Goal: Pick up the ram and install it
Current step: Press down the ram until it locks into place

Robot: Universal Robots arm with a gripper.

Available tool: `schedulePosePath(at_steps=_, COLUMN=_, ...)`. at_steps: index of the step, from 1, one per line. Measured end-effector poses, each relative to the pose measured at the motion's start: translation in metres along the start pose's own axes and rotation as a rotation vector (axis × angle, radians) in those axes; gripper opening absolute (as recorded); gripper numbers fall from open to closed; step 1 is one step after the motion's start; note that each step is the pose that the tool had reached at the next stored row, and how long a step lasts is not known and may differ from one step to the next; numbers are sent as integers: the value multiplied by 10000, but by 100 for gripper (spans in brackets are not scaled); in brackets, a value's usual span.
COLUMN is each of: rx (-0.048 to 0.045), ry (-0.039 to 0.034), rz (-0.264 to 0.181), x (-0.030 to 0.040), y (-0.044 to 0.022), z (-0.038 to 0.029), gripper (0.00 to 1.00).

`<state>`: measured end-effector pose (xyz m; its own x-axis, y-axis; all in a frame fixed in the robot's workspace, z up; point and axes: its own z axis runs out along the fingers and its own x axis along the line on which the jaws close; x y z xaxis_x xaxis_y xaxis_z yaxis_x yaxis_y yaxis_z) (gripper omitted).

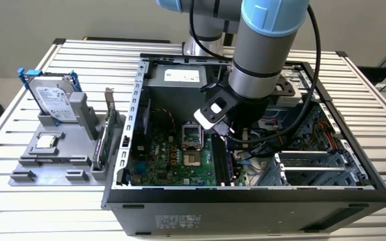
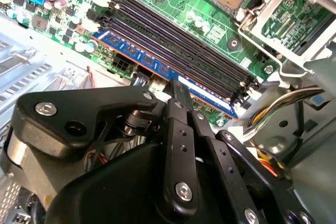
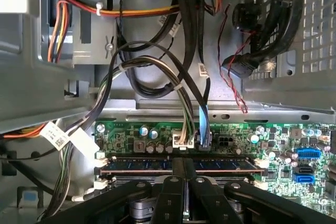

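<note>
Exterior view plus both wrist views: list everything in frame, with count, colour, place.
Blue-green RAM stick: one, standing in the outermost black memory slot, fingers closed on its upper edge.
Black memory slots: three bare, beside the stick.
Green motherboard: one, on the case floor.
Silver processor socket: one, mid-board, open.
Black computer case: one, open, on the slatted table.
Grey parts holder: one, at the exterior view's left.
Silver hard drive: one, upright in the holder.
Small square silver processor: one, on the holder.
Green expansion card: one, upright at the holder's edge.
Cable bundles: several, mixed colours, beside the board.
Black gripper: one, fingers on the stick.
</note>
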<state>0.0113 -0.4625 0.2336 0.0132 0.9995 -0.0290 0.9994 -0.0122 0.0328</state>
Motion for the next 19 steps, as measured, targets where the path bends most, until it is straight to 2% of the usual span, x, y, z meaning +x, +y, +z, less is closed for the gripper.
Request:
schedulePosePath(at_steps=11, rx=-4, ry=0, rz=41, x=0, y=-21, z=9, gripper=0)
schedulePosePath(at_steps=19, rx=-5, ry=1, rz=41, x=2, y=-22, z=60, gripper=0)
